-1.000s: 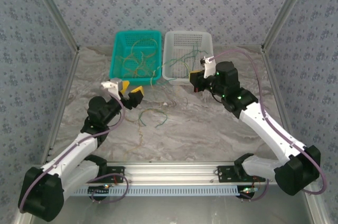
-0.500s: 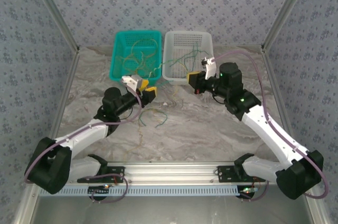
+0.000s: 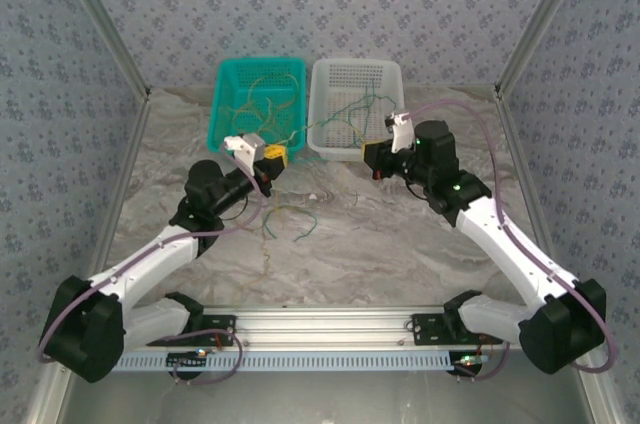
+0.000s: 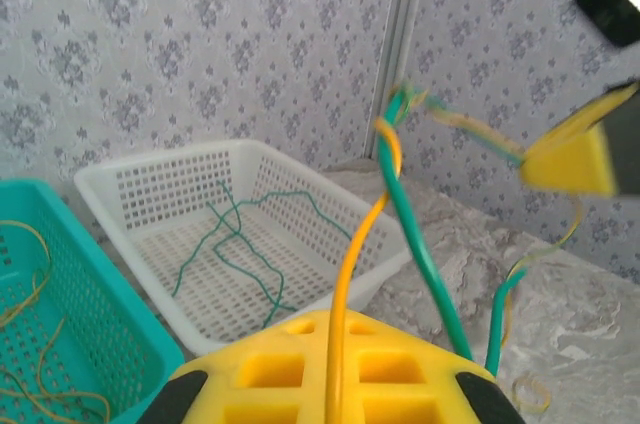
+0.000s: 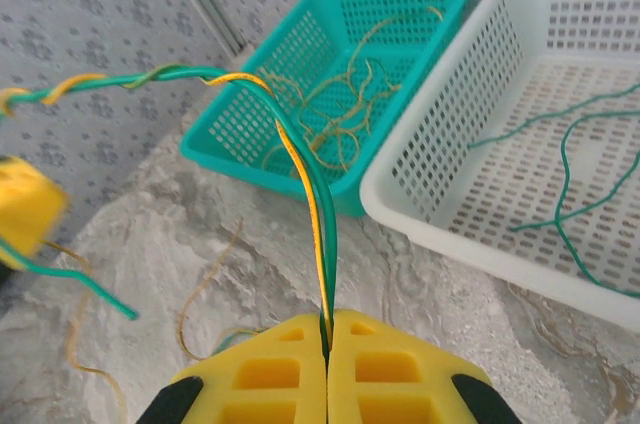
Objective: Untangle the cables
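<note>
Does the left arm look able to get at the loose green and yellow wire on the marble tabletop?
Probably not yet. The way to the loose wire looks free, but the left gripper is shut on a twisted green-and-yellow cable pair also held by the right gripper; it must release first.

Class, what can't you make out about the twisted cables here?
Top view: twisted cables too thin to trace strand by strand.
Right wrist view: left gripper blurred, cut by the left edge.
Left wrist view: right gripper blurred; its grip unclear.
</note>
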